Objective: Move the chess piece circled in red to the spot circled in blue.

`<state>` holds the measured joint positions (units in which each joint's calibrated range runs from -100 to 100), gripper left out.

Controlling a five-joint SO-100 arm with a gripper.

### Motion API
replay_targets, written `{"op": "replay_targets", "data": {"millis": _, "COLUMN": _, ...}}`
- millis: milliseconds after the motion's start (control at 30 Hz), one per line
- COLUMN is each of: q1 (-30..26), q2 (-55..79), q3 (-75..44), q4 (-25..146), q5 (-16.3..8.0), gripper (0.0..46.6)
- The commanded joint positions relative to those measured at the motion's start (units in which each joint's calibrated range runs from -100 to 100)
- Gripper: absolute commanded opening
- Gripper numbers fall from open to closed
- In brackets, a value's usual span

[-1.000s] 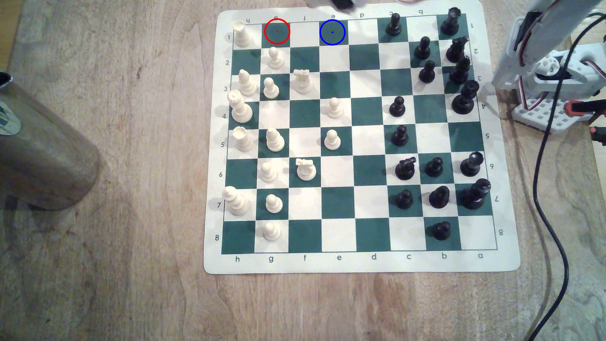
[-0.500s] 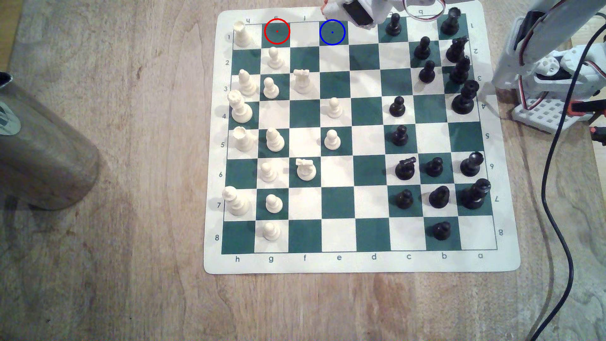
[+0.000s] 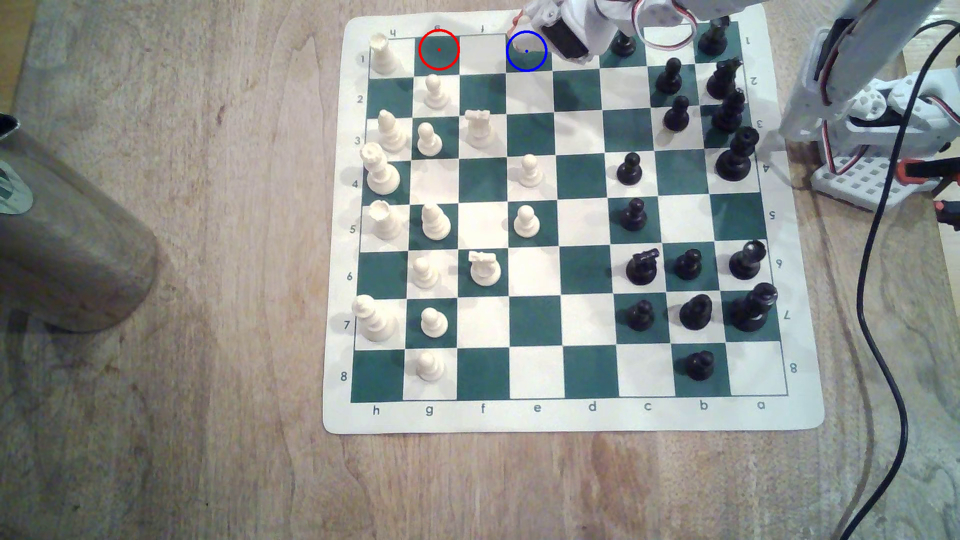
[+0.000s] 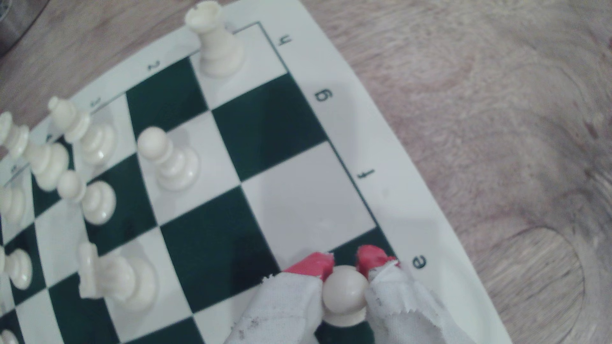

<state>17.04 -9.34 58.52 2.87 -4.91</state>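
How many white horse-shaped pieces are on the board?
2. One white knight stands on light f3, the other white knight on green f6. The arm may hide others.

The chessboard [image 3: 571,415] lies on the worktop [image 3: 208,415], toward the exterior view's right. The arm's base [image 3: 862,176] stands just beyond the board's right edge, near its far corner. From there the arm reaches along the board's far edge, and its jaws sit either side of the pawn [image 4: 345,292], over the blue-ringed square [image 3: 527,62] in the far row. The red-ringed square [image 3: 439,50] lies two squares to the left, with the rook [image 3: 382,54] beside it at the board's far left corner. A cylinder [image 3: 67,233] lies near the worktop's left edge, well apart from the board.
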Motion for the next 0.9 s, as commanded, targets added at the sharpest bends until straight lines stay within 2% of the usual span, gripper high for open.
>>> {"op": "replay_targets", "data": {"millis": 0, "q1": 0.5, "q2": 0.9, "q3": -1.1, "q4": -2.4, "q5": 0.4, "gripper": 0.2}}
{"op": "replay_targets", "data": {"millis": 667, "q1": 0.8, "q2": 3.4, "q3": -2.3, "q4": -3.6, "q5": 0.6, "gripper": 1.3}}
{"op": "replay_targets", "data": {"millis": 700, "q1": 0.8, "q2": 3.4, "q3": -2.4, "q4": -3.6, "q5": 0.6, "gripper": 2.2}}
{"op": "replay_targets", "data": {"millis": 733, "q1": 0.7, "q2": 3.5, "q3": -2.5, "q4": -3.6, "q5": 0.6, "gripper": 6.6}}
{"op": "replay_targets", "data": {"millis": 867, "q1": 0.9, "q2": 3.5, "q3": -2.2, "q4": -4.1, "q5": 0.6, "gripper": 16.9}}
